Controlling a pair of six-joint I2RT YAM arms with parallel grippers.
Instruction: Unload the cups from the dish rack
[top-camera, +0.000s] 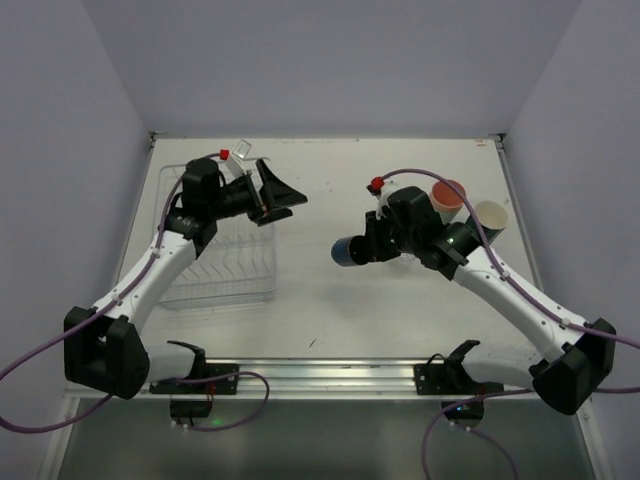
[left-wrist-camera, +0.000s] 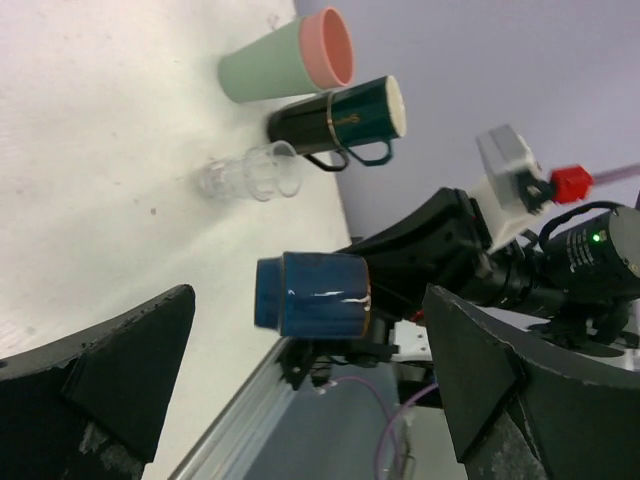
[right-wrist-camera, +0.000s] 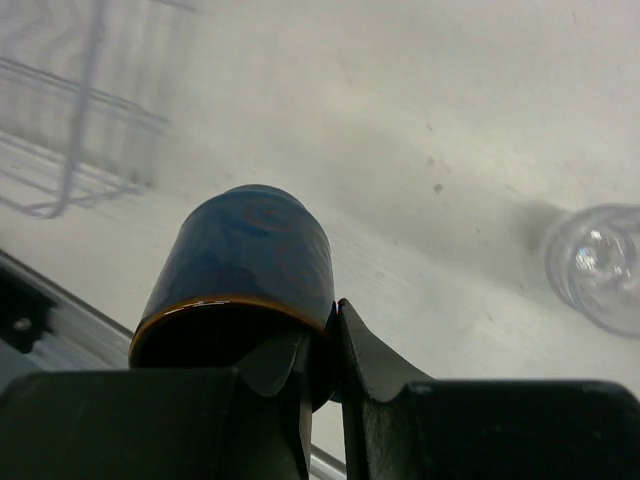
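Hard bits first. The dish rack (top-camera: 230, 270) sits on the left side of the table (top-camera: 330, 310). Its thin wires are pale vs. the white top, and the left arm (top-camera: 150, 275) crosses its near-left part, so not all of its floor shows. In the right wrist view it's only a blurred bit of wire in the top-left corner, cut off by the frame. The clear glass (left-wrist-camera: 250, 175) can't be picked out from the top. The right wrist cam gets just part of it at the right edge, out of focus.

The right gripper (top-camera: 362, 250) is pinched narrow on the rim of a blue cup (top-camera: 345, 251) w/ a gold edge band; its own wrist cam shows the rim caught btwn the two fingers. The cup is mid-table, well apart from the rack, base pointing away from the gripper. The base doesn't touch the table.

The left gripper (top-camera: 285, 200) is spread wide w/ nothing btwn its fingers. It's near the rack's far-right side, facing the blue cup.

Only the left wrist view shows the far-right group clearly: a green cup (left-wrist-camera: 270, 70) w/ pink inside, two stacked dark green mugs w/ handles and pale inside, then the glass, close together in a row. From the top the right arm (top-camera: 500, 275) covers most of these, so only a pink mouth and a pale mouth stick out.
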